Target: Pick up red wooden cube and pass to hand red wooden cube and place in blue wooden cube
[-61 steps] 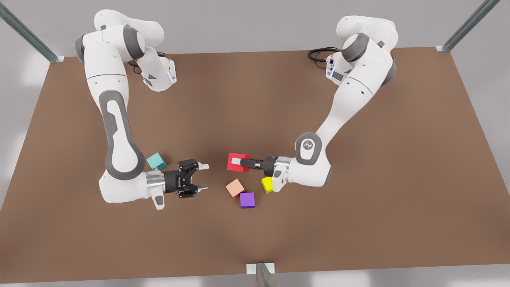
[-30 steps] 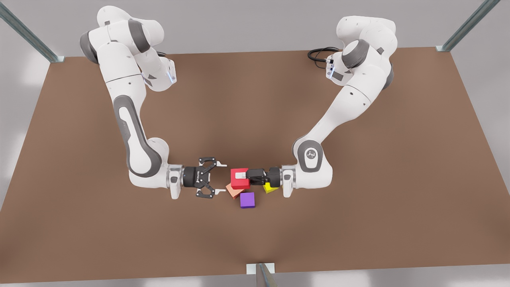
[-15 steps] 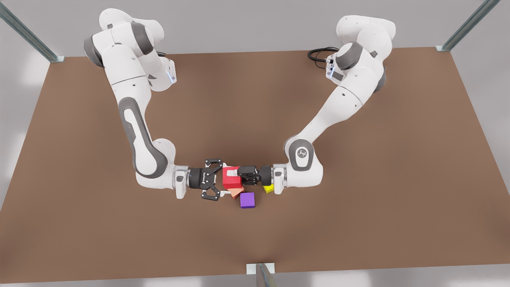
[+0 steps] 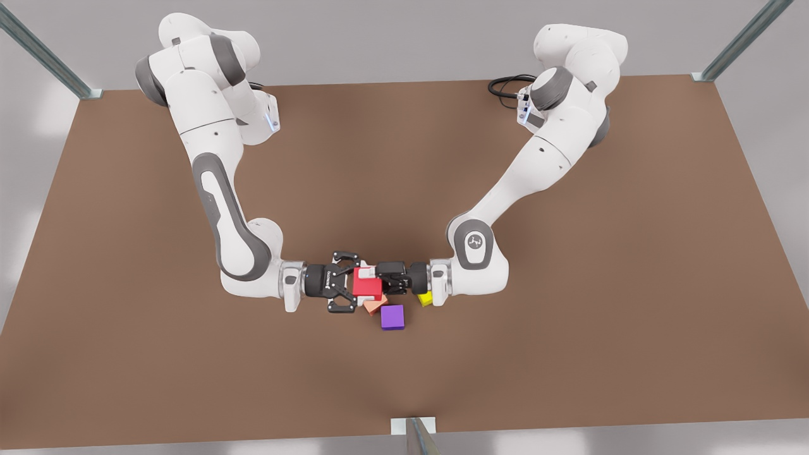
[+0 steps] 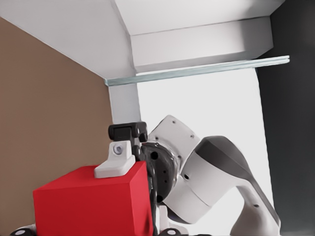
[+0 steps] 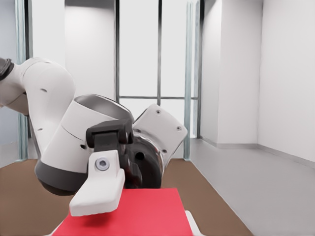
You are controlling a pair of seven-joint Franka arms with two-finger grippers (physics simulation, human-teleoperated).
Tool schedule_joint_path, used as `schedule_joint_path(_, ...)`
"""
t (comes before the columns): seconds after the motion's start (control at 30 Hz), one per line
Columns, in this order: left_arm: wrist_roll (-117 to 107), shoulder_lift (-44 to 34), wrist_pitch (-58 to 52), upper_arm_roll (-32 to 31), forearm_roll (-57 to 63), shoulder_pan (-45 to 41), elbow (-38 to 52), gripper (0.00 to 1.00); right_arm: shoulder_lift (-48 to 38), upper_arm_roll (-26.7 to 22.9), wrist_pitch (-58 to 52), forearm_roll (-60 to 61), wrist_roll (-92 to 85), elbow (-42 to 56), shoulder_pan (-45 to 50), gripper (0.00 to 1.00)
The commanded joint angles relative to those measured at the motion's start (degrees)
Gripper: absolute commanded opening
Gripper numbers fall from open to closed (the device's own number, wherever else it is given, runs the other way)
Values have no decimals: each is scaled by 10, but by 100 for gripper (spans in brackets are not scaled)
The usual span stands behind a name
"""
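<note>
Now the right gripper (image 4: 374,279), the one with plain straight black fingers, is reaching in from the front view's right. It is pinching the small bright red wooden cube (image 4: 368,287) and holding it up above the flat brown table (image 4: 569,316). One of its fingers (image 4: 364,273) is lying flat on the cube's top face.

The left gripper (image 4: 356,285), the black one with open-frame fingers, is coming in from the front view's left. Its fingers are spread wide, and the red cube is sitting in the gap between them. I cannot tell if they are touching the cube. The two grippers are pointing straight at each other, nose to nose.

In the left wrist view, the red cube (image 5: 93,201) is sitting very close to the camera, with a white finger pad (image 5: 115,160) resting on one face.

Just below the red cube in the front view, a small salmon-orange cube (image 4: 375,307) is lying on the table. A small purple cube (image 4: 392,317) is lying right beside it. A small yellow cube (image 4: 425,298) is peeking out from under the right gripper's wrist.
</note>
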Motion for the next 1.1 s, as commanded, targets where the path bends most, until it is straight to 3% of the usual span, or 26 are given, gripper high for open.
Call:
schedule_joint_path(0.0, 26, -1, 0, 0, -7, 0, -2, 100, -1, 0, 1, 2, -16, 0, 0, 64)
schedule_joint_path(0.23, 6, -8, -10, -3, -9, 27, -7, 100, -1, 0, 1, 2, -10, 0, -4, 64)
schedule_joint_path(0.4, 2, -69, -130, -4, 56, 158, -99, 100, -2, -9, -1, -16, -3, 3, -10, 64)
schedule_joint_path(0.43, -37, -91, -160, -3, 131, 185, -99, 100, 0, -15, -7, -57, -2, 9, -23, 64)
schedule_joint_path(0.47, -250, -126, -266, -3, 330, 230, -91, 100, 1, -16, -10, -107, 10, 6, -38, 64)
schedule_joint_path(0.5, -422, -143, -430, -3, 520, 240, -20, 100, -1, -16, -15, -164, 42, 5, -51, 64)
schedule_joint_path(0.53, -494, -143, -576, 1, 627, 264, 42, 100, -3, -21, -32, -252, 120, 5, -71, 64)
schedule_joint_path(0.57, -497, -187, -633, -7, 744, 288, 50, 100, -13, -24, -57, -368, 189, 9, -102, 64)
schedule_joint_path(0.6, -499, -256, -651, -7, 803, 291, 49, 100, -25, -29, -80, -435, 243, 9, -114, 64)
schedule_joint_path(0.7, -421, -279, -702, -28, 862, 345, 49, 100, -78, -24, -81, -726, 525, 39, -110, 63)
schedule_joint_path(0.73, -401, -316, -675, -7, 857, 344, 16, 100, -80, -25, -80, -775, 591, 41, -102, 63)
schedule_joint_path(0.77, -290, -465, -539, 216, 786, 207, -177, 100, -88, -25, -73, -865, 658, 37, -76, 63)
schedule_joint_path(0.8, -267, -513, -456, 336, 769, 106, -279, 100, -93, -25, -69, -908, 758, 26, -68, 63)
schedule_joint_path(0.93, -267, -470, -452, 336, 758, 115, -260, 100, -140, -26, 44, -1032, 953, -84, -32, 65)
schedule_joint_path(1.07, -268, -455, -438, 336, 753, 113, -258, 100, -165, -30, 101, -1036, 1019, -160, -45, 64)
